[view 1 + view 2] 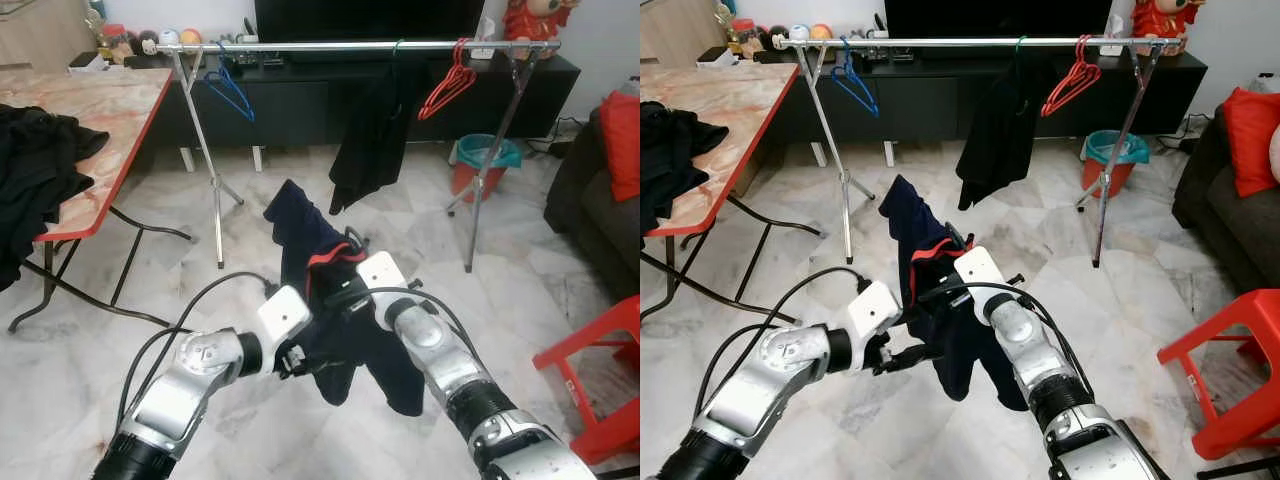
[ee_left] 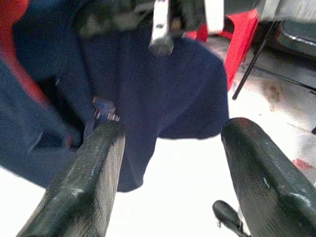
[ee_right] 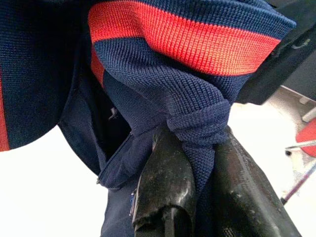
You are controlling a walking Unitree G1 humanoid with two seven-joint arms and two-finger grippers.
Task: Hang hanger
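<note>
A navy garment with a red band hangs in front of me. My right gripper is shut on a bunched fold of its knit collar. My left gripper stands open just below and to the left, by the garment's lower cloth, with nothing between its fingers. A dark hanger's hook can be made out at the garment's collar. Across the room stands a metal clothes rail with a blue hanger, a black garment on a green hook, and a red hanger.
A red-edged folding table with dark clothes stands to the left. A red stool is near right, with a sofa behind it. A teal-lined bin sits by the rail's right leg. Marble floor lies between me and the rail.
</note>
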